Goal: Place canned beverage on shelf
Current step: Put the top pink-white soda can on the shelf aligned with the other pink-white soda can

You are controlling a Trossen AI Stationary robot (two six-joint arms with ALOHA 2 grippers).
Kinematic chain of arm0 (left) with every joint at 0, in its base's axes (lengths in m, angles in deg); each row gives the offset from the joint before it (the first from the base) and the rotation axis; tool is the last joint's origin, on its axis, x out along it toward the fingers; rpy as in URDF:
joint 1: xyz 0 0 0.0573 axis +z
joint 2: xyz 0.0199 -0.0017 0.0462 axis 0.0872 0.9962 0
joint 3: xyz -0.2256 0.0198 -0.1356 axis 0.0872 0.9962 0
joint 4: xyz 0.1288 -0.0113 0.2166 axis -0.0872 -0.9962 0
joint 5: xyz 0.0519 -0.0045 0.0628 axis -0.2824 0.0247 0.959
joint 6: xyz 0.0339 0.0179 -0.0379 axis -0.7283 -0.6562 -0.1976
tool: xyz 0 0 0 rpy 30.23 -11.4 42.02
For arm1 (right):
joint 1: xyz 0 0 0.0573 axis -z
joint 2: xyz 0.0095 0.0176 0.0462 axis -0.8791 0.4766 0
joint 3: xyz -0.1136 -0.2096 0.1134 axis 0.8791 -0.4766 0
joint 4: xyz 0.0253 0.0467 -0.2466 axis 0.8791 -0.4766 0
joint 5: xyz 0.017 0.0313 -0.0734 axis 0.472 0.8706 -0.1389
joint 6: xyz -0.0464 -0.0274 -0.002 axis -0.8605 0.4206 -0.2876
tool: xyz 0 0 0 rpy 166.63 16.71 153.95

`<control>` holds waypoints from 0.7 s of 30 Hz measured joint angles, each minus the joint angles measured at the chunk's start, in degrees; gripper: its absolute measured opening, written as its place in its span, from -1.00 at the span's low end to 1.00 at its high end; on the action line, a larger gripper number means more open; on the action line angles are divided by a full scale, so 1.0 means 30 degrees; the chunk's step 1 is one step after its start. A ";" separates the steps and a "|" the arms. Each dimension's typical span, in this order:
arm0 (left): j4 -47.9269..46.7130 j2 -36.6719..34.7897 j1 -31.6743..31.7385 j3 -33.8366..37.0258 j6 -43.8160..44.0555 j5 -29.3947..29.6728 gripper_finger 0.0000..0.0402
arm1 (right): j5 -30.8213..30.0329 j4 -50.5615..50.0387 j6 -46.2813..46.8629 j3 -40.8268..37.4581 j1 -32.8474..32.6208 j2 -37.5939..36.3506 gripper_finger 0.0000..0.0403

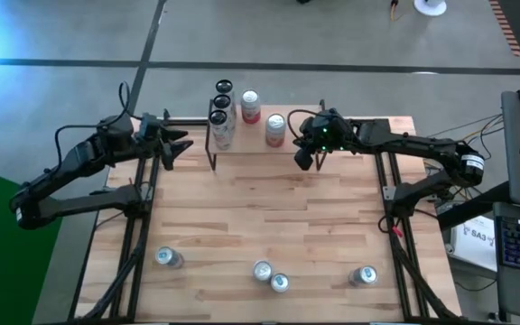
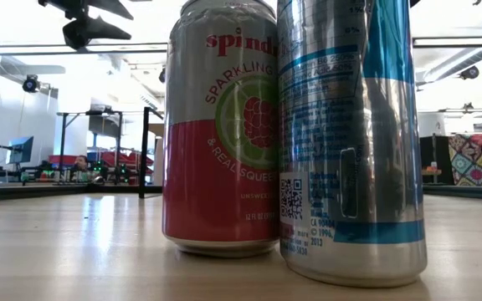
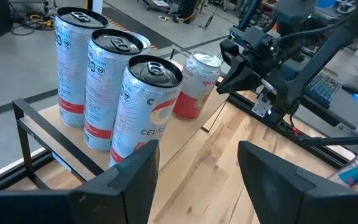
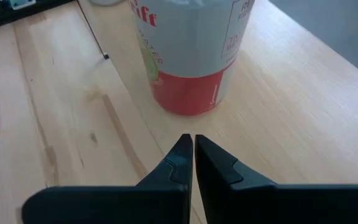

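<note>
The shelf (image 1: 246,142) stands at the table's far middle, its light board on black wire legs. On its board stand three tall white cans (image 3: 114,87) in a row and two short red-and-white cans (image 1: 250,106) (image 1: 275,129). My right gripper (image 1: 301,159) is shut just to the right of the nearer short can (image 4: 188,62), its tips (image 4: 193,146) a little short of it and touching nothing. My left gripper (image 1: 181,147) waits open at the far left, its fingers (image 3: 135,180) pointing toward the shelf.
Several more cans stand near the table's front edge (image 1: 168,258) (image 1: 262,270) (image 1: 279,283) (image 1: 363,275); two of them, a pink-and-white can (image 2: 220,125) and a blue-and-silver one (image 2: 350,134), fill the low view. Bare wood (image 1: 269,208) lies between the shelf and these cans.
</note>
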 joint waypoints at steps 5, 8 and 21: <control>0.0106 0.0218 0.0000 0.0000 0.0085 0.0000 0.02 | 0.0000 0.0025 -0.0059 0.0000 0.0007 0.0000 -0.96; 0.0150 0.0274 0.0007 0.0000 0.0092 0.0000 0.02 | -0.0004 0.0270 -0.0318 0.0000 0.0044 0.0000 -0.96; 0.0711 0.0255 0.0000 0.0000 0.0389 -0.0012 0.02 | 0.0175 0.3364 -0.1283 0.0145 0.0168 0.1935 -0.96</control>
